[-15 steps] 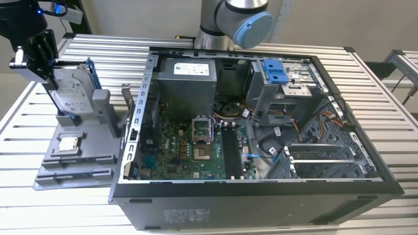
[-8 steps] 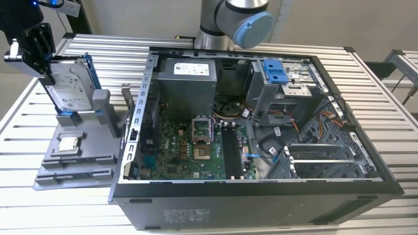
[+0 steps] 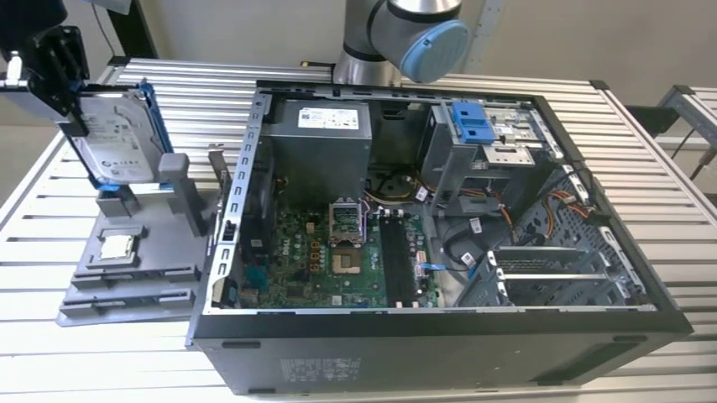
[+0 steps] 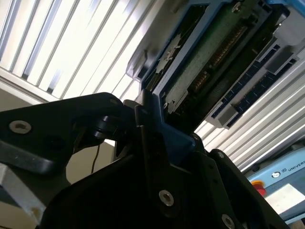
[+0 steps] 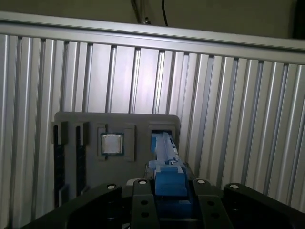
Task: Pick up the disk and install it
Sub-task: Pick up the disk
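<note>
The disk [image 3: 112, 138] stands upright at the exterior view's far left: silver-grey, white label, blue rails. My gripper [image 3: 74, 124] is shut on its upper edge. Its lower edge is right at the slot of the grey holder [image 3: 134, 269]; I cannot tell whether it still rests there. In the first wrist view, my gripper [image 5: 167, 183] clamps the blue rail of the disk [image 5: 164, 152] edge-on above the holder [image 5: 76, 129]. The second wrist view looks along the black fingers [image 4: 143, 124] to the disk's green circuit board [image 4: 214, 62].
An open computer case [image 3: 448, 336] lies to the exterior view's right of the holder, with a motherboard [image 3: 336, 252] and a drive cage with a bright-blue latch [image 3: 473, 122]. A small silver chip [image 5: 112, 143] sits in the holder. The arm's base [image 3: 404, 34] stands behind the case on a slatted aluminium table [image 3: 661, 168].
</note>
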{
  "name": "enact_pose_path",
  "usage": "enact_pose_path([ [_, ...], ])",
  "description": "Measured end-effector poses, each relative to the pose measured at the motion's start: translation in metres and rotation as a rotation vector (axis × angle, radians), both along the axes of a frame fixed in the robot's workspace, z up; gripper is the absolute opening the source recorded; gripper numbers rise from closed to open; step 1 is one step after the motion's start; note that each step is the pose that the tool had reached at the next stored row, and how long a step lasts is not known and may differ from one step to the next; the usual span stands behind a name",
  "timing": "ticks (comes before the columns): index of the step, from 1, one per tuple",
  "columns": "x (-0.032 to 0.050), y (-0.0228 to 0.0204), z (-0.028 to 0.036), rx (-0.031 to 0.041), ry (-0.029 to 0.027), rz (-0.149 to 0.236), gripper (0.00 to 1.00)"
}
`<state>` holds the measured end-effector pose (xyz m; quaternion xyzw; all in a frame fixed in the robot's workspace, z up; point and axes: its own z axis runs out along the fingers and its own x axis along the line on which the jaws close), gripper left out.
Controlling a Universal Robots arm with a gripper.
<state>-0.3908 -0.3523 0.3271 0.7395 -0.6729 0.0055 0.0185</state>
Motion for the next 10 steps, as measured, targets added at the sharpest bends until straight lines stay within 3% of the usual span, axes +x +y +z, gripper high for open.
enact_pose_path([
  [10, 0.0, 0.0, 0.0184, 0.0001, -0.0001, 0.0, 0.0],
])
